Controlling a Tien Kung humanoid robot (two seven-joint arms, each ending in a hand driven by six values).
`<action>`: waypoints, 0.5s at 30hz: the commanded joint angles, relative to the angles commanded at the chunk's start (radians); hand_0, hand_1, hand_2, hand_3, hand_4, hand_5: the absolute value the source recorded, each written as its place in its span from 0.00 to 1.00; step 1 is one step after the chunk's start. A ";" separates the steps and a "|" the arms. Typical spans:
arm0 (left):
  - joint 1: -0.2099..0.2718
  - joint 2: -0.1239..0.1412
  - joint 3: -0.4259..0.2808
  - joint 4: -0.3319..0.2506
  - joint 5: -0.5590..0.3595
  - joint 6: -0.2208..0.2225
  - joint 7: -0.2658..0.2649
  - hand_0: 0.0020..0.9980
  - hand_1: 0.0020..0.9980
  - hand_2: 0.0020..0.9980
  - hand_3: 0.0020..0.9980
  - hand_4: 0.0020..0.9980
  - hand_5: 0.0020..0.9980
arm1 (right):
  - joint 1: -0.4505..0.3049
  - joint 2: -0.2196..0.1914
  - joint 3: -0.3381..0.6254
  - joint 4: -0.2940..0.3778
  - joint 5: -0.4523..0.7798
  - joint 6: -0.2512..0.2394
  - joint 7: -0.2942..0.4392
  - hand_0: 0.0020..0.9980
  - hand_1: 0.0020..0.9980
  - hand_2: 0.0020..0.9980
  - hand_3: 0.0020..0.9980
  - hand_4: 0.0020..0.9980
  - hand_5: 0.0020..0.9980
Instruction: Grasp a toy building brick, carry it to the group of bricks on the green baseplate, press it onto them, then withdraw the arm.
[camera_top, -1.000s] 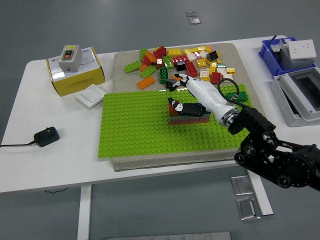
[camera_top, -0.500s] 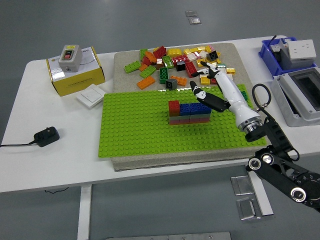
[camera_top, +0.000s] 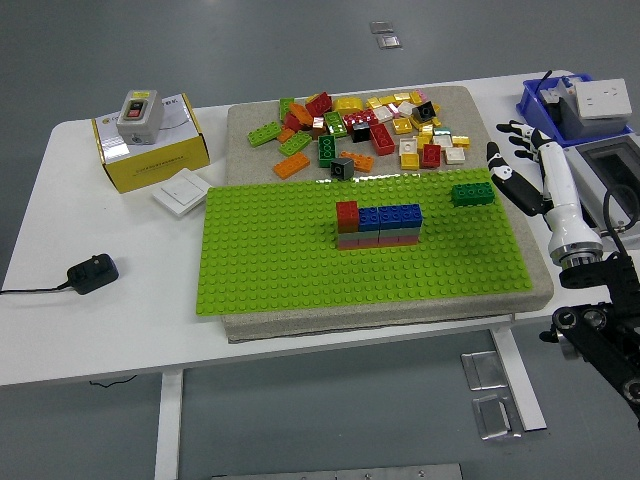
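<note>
On the green baseplate (camera_top: 300, 260) stands a small stack of bricks (camera_top: 377, 225), red at its left end, blue along the top, grey and brown below. A loose pile of coloured bricks (camera_top: 360, 125) lies on the beige mat behind the plate. A dark green brick (camera_top: 472, 194) sits at the plate's right back corner. My right hand (camera_top: 518, 165), white with black fingers, hovers past the mat's right edge, fingers spread and empty, well clear of the stack.
A yellow box (camera_top: 150, 145) with a grey switch on top and a white wall switch (camera_top: 181, 189) sit at the left. A black power adapter (camera_top: 92, 272) lies near the left edge. Blue bin (camera_top: 560, 105) and a grey tray (camera_top: 605, 190) stand at the right.
My right hand lifted off the brick stack and drew back to the right, past the mat's edge. The red and blue bricks on top of the stack are now uncovered.
</note>
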 joint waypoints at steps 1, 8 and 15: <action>-0.001 0.000 0.010 0.000 -0.006 0.000 0.000 0.66 0.66 0.58 0.59 0.23 0.66 | 0.021 -0.008 -0.017 -0.022 -0.037 0.012 -0.026 0.76 0.82 0.91 0.86 0.61 0.44; -0.005 -0.003 0.031 0.000 -0.032 0.003 -0.005 0.66 0.66 0.59 0.60 0.23 0.68 | 0.160 -0.063 -0.141 -0.171 -0.260 0.096 -0.199 0.78 0.85 0.97 1.00 0.61 0.40; -0.013 -0.002 0.028 0.000 -0.039 0.006 -0.008 0.66 0.66 0.59 0.60 0.23 0.69 | 0.306 -0.084 -0.302 -0.327 -0.379 0.209 -0.327 0.79 0.90 1.00 1.00 0.61 0.40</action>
